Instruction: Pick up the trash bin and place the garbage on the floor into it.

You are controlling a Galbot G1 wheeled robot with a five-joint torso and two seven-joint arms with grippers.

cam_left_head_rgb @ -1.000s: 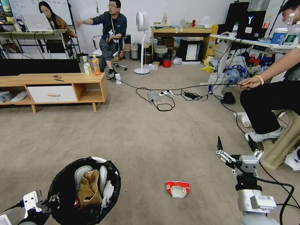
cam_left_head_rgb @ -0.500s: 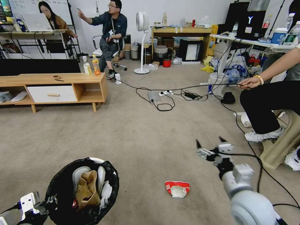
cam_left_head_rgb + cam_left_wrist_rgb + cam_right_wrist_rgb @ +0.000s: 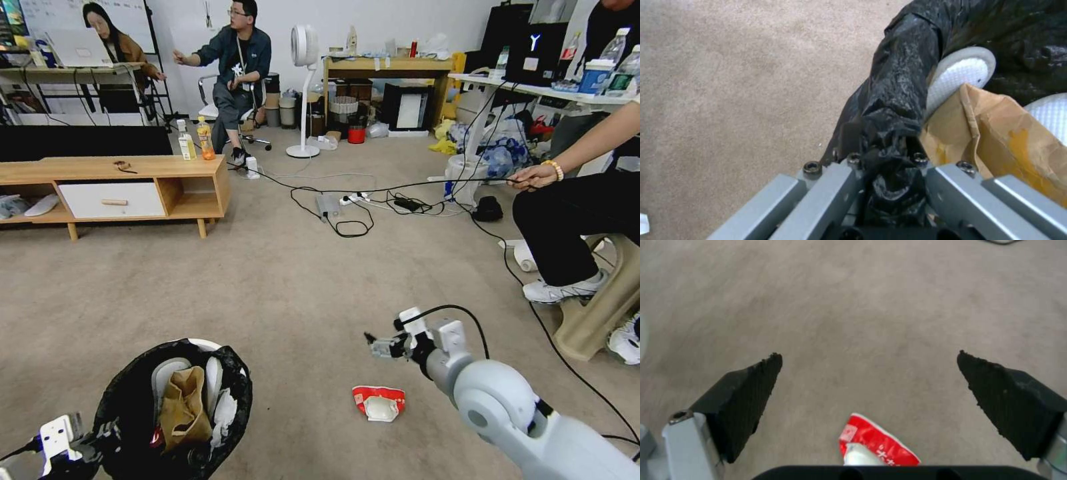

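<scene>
Jaws of my right gripper (image 3: pixel 869 373) spread wide above one red-and-white packet (image 3: pixel 378 403) on the floor (image 3: pixel 287 287); I should lower squarely over it before pinching. Left gripper (image 3: pixel 880 166) jaws pinch the bagged rim of the single trash bin (image 3: pixel 133 400), well left of the packet. Count: one packet, one bin, two grippers.

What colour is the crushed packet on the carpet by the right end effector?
Red and white crushed packet, clearest in the head view.
</scene>
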